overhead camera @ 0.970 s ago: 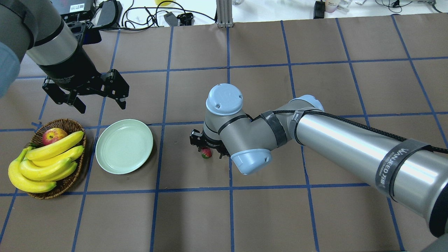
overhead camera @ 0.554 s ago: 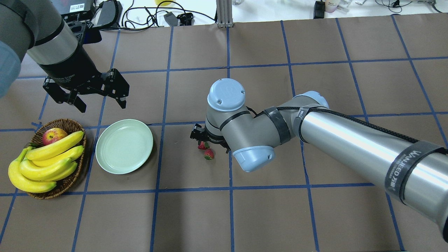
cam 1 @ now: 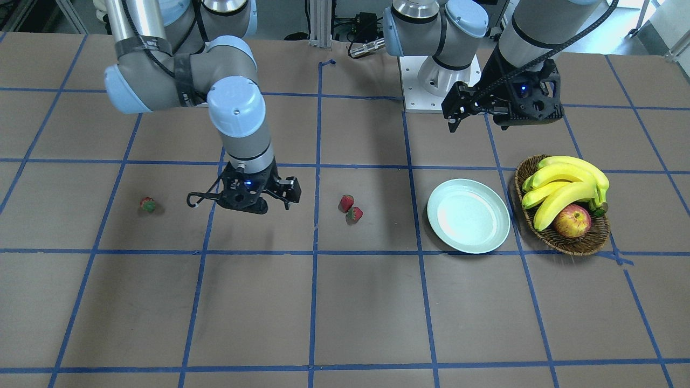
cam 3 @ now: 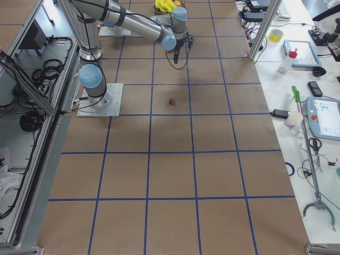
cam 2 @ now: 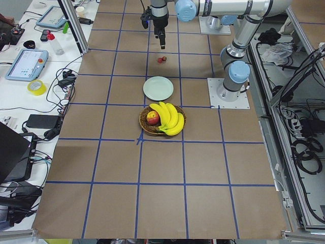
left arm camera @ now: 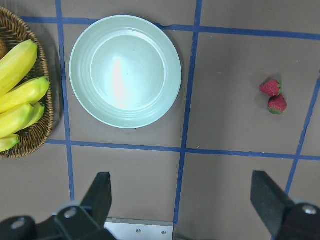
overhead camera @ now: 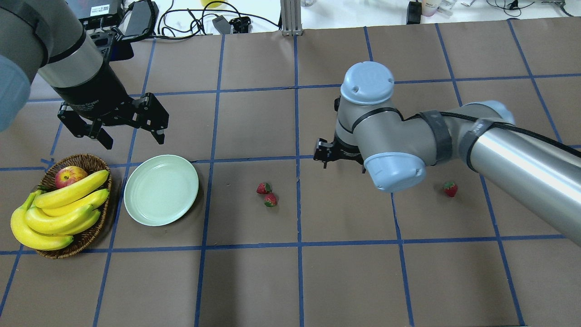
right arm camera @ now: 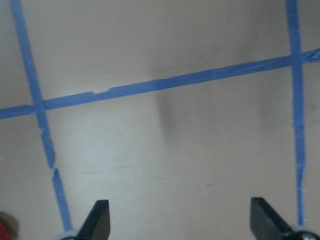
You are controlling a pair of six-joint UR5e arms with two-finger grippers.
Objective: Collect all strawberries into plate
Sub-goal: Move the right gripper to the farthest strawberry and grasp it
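Note:
Two strawberries [overhead camera: 263,188] [overhead camera: 271,200] lie touching on the brown table, right of the mint plate [overhead camera: 161,190]; they also show in the front view [cam 1: 346,203] and the left wrist view [left arm camera: 270,87]. The third strawberry [overhead camera: 450,188] lies alone further right, under my right forearm's side, and shows in the front view [cam 1: 147,204]. The plate [cam 1: 468,215] holds nothing. My right gripper [cam 1: 257,203] hovers open and empty between the pair and the lone berry; its wrist view [right arm camera: 182,220] shows mostly bare table, with the edge of a strawberry in the corner. My left gripper [overhead camera: 131,138] is open and empty, hovering just behind the plate.
A brown wicker basket [overhead camera: 91,161] with bananas [overhead camera: 63,209] and a red-yellow apple [overhead camera: 70,176] stands left of the plate. Blue tape lines grid the table. Cables and devices lie beyond the far edge.
My right gripper has lifted and swung right, away from the two strawberries, which now lie uncovered side by side. The left arm has barely moved.

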